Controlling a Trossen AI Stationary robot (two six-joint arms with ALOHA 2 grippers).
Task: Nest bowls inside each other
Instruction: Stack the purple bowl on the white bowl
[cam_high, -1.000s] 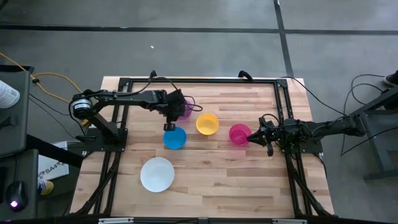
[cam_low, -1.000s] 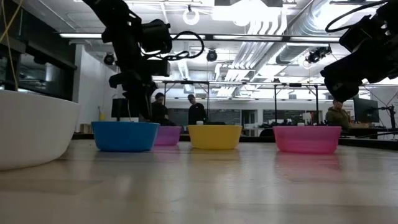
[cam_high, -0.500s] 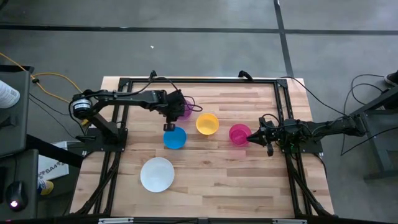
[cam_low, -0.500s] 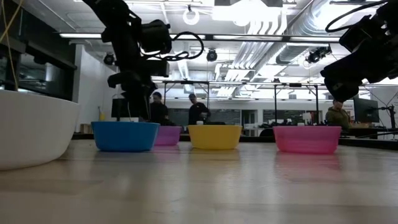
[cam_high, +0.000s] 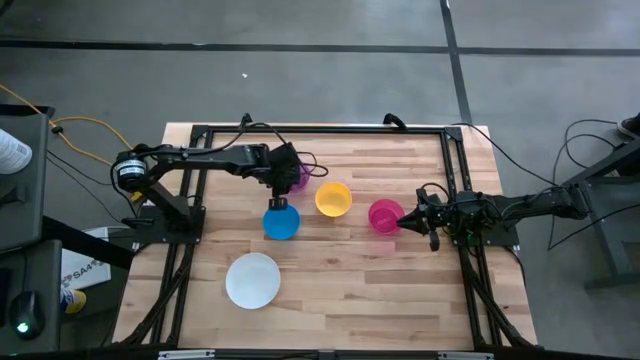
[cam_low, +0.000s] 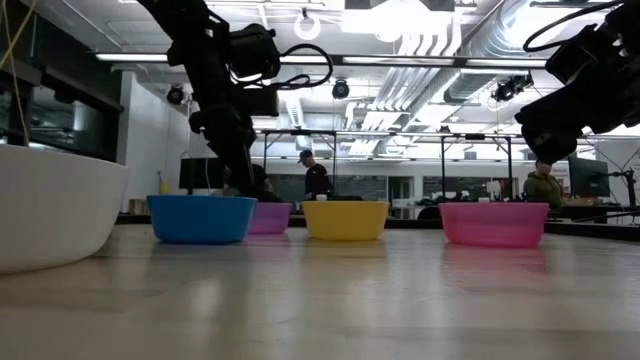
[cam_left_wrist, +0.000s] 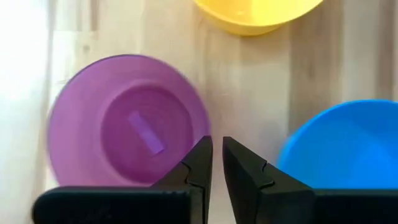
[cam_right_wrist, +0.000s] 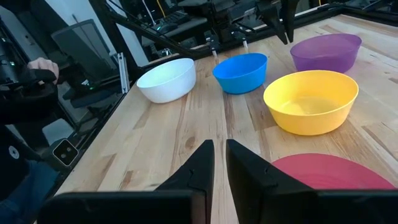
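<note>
Five bowls stand rim up on the wooden table: white (cam_high: 252, 280), blue (cam_high: 281, 221), purple (cam_high: 299, 173), yellow (cam_high: 333, 198) and pink-red (cam_high: 384, 215). My left gripper (cam_high: 283, 196) hangs shut over the strip of table between the purple bowl (cam_left_wrist: 127, 121) and the blue bowl (cam_left_wrist: 345, 146). Its fingertips (cam_left_wrist: 217, 152) are close beside the purple bowl's rim and hold nothing. My right gripper (cam_high: 407, 218) waits shut at the table's right, pointing nearly level just right of the pink-red bowl (cam_right_wrist: 323, 171).
A black metal frame (cam_high: 325, 129) runs around the table's far and side edges. Bare wood lies at the near right of the table (cam_high: 400, 300). A person's hand (cam_right_wrist: 37, 65) shows beyond the table's left end, and people stand far back in the room (cam_low: 315, 180).
My left gripper has rolled a little at the wrist and its fingertips have swung slightly toward the purple bowl, staying shut. The bowls and my right arm have kept still.
</note>
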